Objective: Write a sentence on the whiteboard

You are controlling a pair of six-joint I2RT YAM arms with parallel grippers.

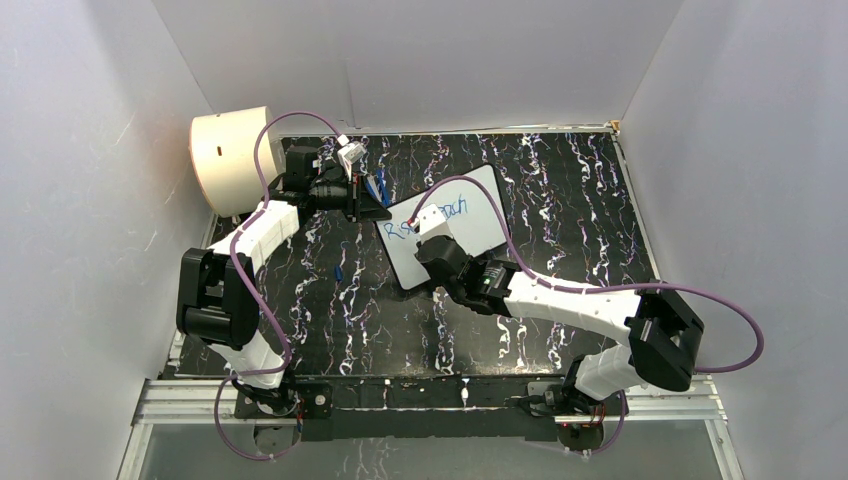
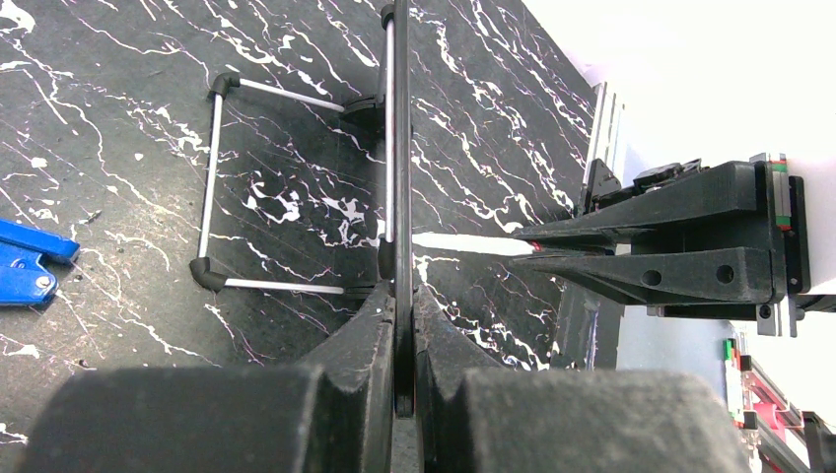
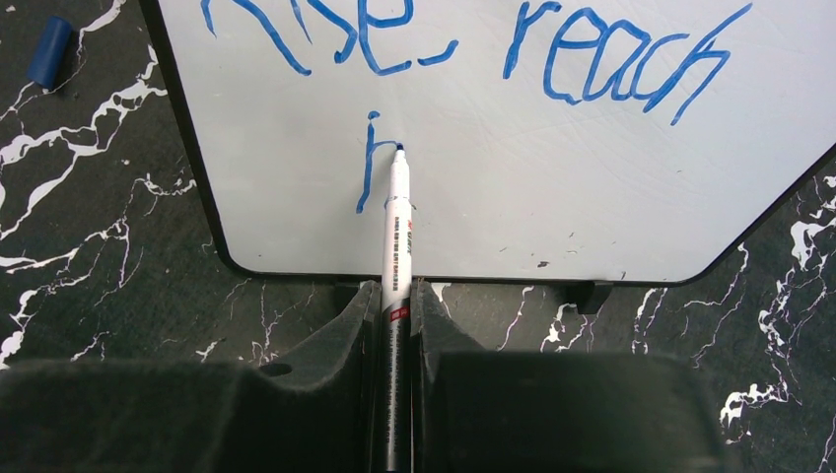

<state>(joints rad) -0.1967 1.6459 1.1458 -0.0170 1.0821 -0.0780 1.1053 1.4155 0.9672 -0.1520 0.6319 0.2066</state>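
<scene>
The whiteboard stands tilted on the black marbled table, near the middle in the top view. On it the sentence in blue reads "Rise, reach", with a lone "h" on the line below. My right gripper is shut on a white marker pen, whose blue tip touches the board beside that "h". Seen from above, the right gripper hangs over the board's near left part. My left gripper is shut on the board's thin black edge, at its left corner.
A cream drum stands at the far left corner. The board's wire stand rests on the table behind it. A blue pen cap lies left of the board, and a blue clip-like object lies near the left gripper. White walls enclose the table.
</scene>
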